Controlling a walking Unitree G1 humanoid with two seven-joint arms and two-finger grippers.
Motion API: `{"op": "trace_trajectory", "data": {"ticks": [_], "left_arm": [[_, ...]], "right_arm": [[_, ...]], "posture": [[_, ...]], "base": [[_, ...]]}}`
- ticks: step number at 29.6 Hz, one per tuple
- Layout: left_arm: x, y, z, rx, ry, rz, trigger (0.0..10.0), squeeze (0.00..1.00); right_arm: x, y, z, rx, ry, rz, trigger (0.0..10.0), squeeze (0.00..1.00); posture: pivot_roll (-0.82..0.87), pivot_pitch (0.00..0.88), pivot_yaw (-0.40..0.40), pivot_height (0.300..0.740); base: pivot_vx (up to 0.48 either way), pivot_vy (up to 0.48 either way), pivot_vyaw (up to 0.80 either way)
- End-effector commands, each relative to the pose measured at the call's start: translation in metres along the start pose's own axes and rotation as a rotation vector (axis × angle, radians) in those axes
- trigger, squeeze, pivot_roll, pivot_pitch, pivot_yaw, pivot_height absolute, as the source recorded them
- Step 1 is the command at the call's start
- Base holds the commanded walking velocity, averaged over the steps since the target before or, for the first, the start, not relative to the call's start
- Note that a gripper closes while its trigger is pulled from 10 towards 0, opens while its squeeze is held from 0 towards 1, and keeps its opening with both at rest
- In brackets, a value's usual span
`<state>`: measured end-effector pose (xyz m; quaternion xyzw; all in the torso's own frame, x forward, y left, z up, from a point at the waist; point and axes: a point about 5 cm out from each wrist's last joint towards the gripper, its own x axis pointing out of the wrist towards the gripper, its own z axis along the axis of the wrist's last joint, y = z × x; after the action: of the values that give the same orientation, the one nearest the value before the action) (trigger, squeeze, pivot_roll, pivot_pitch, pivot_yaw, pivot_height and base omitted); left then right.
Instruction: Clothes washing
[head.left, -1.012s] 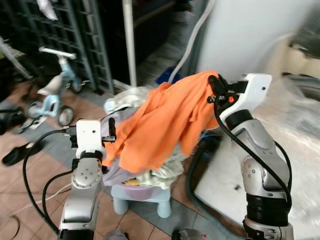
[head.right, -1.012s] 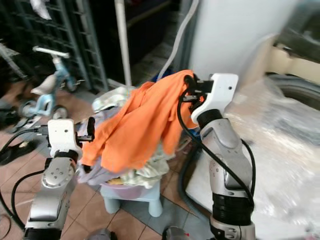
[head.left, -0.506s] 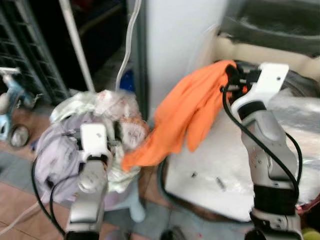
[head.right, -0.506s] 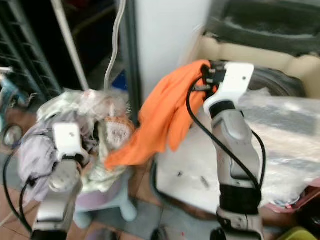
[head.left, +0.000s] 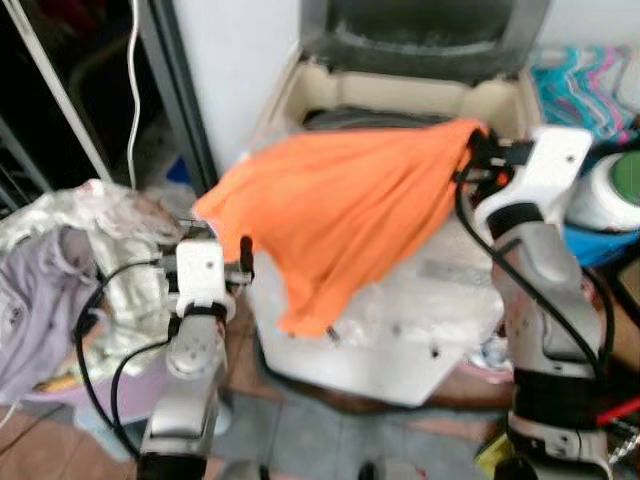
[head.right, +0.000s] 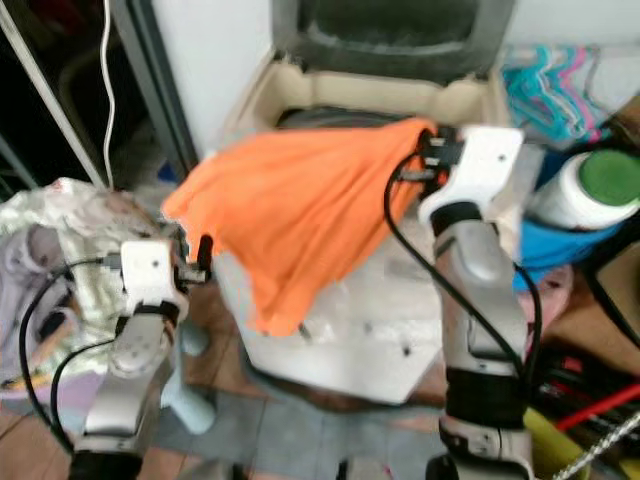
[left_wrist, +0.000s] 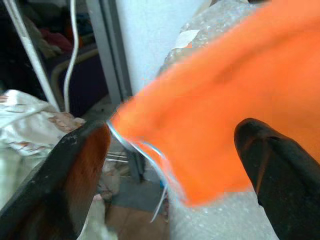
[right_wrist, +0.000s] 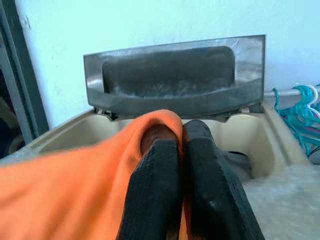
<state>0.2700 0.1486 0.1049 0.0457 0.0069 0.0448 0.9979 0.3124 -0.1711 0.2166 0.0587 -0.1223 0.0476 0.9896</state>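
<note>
Loading is the step in hand, by my reading: the orange garment (head.left: 350, 205) is pinched in the right gripper (right_wrist: 180, 160) and hangs in front of the top-loading washing machine (head.right: 300, 80), whose grey lid (right_wrist: 170, 75) stands raised at the back. The two black fingers are pressed together with a fold of the orange cloth caught between them, and the cloth runs from that pinch across toward the robot's left, sagging over the machine's plastic-wrapped top (head.left: 420, 290) and front corner.

The left gripper (left_wrist: 175, 165) is spread wide and holds nothing; the loose lower edge of the garment hangs between its fingers (left_wrist: 75, 165) without being clamped. It sits just beside the machine's front left corner, near the laundry pile (head.left: 60, 260) on the robot's left.

The dark tub opening (head.left: 360, 118) lies just behind the held end of the cloth. The next move likely calls for carrying the pinched end further over that opening and parting the fingers only once most of the cloth hangs inside, since the trailing end could otherwise drag the garment back out over the front.
</note>
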Motion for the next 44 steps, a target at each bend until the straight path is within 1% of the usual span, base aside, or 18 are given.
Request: {"op": "trace_trajectory", "data": {"ticks": [1, 6, 11, 13, 14, 16, 17, 18, 19, 23, 30, 34, 37, 38, 41, 42, 43, 44], "left_arm": [[0.0, 0.009, -0.001, 0.004, 0.004, 0.029, 10.0, 0.0], [-0.001, 0.014, -0.002, -0.001, 0.012, 0.05, 10.0, 0.0], [-0.001, 0.016, -0.002, -0.003, 0.015, 0.058, 10.0, 0.0], [0.0, 0.017, -0.001, -0.016, 0.012, 0.067, 10.0, 0.0], [0.0, 0.017, -0.001, -0.016, 0.012, 0.067, 10.0, 0.0], [0.0, 0.018, 0.001, -0.017, 0.007, 0.07, 10.0, 0.0], [0.0, 0.018, 0.001, -0.017, 0.007, 0.07, 10.0, 0.0], [-0.001, 0.019, 0.001, -0.017, 0.005, 0.075, 10.0, 0.0], [-0.001, 0.02, 0.001, -0.017, 0.005, 0.077, 10.0, 0.0], [-0.002, 0.021, -0.001, -0.028, 0.015, 0.084, 10.0, 0.0], [-0.004, 0.02, -0.002, -0.033, 0.018, 0.072, 10.0, 0.0], [-0.004, 0.019, -0.003, -0.045, 0.03, 0.073, 10.0, 0.0], [-0.004, 0.018, -0.004, -0.048, 0.035, 0.071, 10.0, 0.0], [-0.003, 0.017, -0.003, -0.048, 0.032, 0.07, 10.0, 0.0], [-0.002, 0.017, -0.003, -0.042, 0.031, 0.067, 10.0, 0.0], [-0.002, 0.017, -0.004, -0.044, 0.041, 0.07, 10.0, 0.0], [-0.002, 0.017, -0.004, -0.044, 0.041, 0.07, 10.0, 0.0], [-0.002, 0.017, -0.004, -0.04, 0.038, 0.068, 10.0, 0.0]], "right_arm": [[0.001, 0.01, 0.001, 0.002, -0.011, 0.046, 10.0, 0.0], [-0.002, 0.016, -0.008, 0.007, 0.023, 0.089, 10.0, 0.0], [-0.005, 0.021, -0.014, -0.012, 0.041, 0.124, 10.0, 0.0], [-0.006, 0.026, -0.015, -0.037, 0.039, 0.167, 10.0, 0.0], [-0.006, 0.026, -0.015, -0.037, 0.039, 0.167, 10.0, 0.0], [-0.007, 0.034, -0.015, -0.074, 0.034, 0.229, 10.0, 0.0], [-0.007, 0.034, -0.015, -0.074, 0.034, 0.229, 10.0, 0.0], [-0.008, 0.038, -0.014, -0.108, 0.027, 0.268, 10.0, 0.0], [-0.009, 0.041, -0.015, -0.122, 0.025, 0.29, 10.0, 0.0], [-0.008, 0.046, -0.014, -0.151, 0.011, 0.339, 10.0, 0.0], [-0.001, 0.047, -0.008, -0.15, -0.016, 0.336, 10.0, 0.0], [0.003, 0.053, 0.0, -0.257, -0.069, 0.408, 10.0, 0.0], [0.008, 0.055, 0.004, -0.279, -0.091, 0.429, 10.0, 0.0], [0.013, 0.057, 0.008, -0.3, -0.111, 0.45, 10.0, 0.0], [0.02, 0.059, 0.014, -0.321, -0.134, 0.471, 10.0, 0.0], [0.027, 0.059, 0.02, -0.323, -0.148, 0.474, 10.0, 0.0], [0.027, 0.059, 0.02, -0.323, -0.148, 0.474, 10.0, 0.0], [0.037, 0.058, 0.028, -0.323, -0.165, 0.466, 10.0, 0.0]], "posture": [[-0.07, 0.0, 0.013, 0.74], [-0.06, 0.0, 0.015, 0.74], [-0.06, 0.0, 0.015, 0.74], [-0.06, 0.0, 0.013, 0.74], [-0.06, 0.0, 0.013, 0.74], [-0.05, 0.0, 0.01, 0.74], [-0.05, 0.0, 0.01, 0.74], [-0.05, 0.0, 0.01, 0.74], [-0.05, 0.0, 0.008, 0.74], [-0.05, 0.0, 0.003, 0.74], [-0.05, 0.0, 0.001, 0.74], [-0.06, 0.0, -0.001, 0.74], [-0.06, 0.0, -0.002, 0.74], [-0.06, 0.0, 0.0, 0.74], [-0.06, 0.0, 0.0, 0.74], [-0.05, 0.0, 0.0, 0.74], [-0.05, 0.0, 0.0, 0.74], [-0.05, 0.0, 0.0, 0.74]], "base": [[0.0, 0.0, 0.0], [0.0, 0.0, 0.0], [0.0, 0.0, 0.0], [0.141, 0.0, 0.0], [0.281, 0.0, 0.0], [0.315, 0.0, 0.0], [0.319, 0.0, 0.0], [0.315, 0.0, 0.0], [0.334, 0.0, 0.0], [0.376, 0.209, 0.0], [0.394, 0.274, 0.0], [0.39, 0.279, 0.0], [0.355, 0.324, 0.0], [0.322, 0.356, 0.0], [0.315, 0.361, 0.0], [0.315, 0.36, 0.0], [0.315, 0.36, 0.0], [0.319, 0.36, 0.0]]}}
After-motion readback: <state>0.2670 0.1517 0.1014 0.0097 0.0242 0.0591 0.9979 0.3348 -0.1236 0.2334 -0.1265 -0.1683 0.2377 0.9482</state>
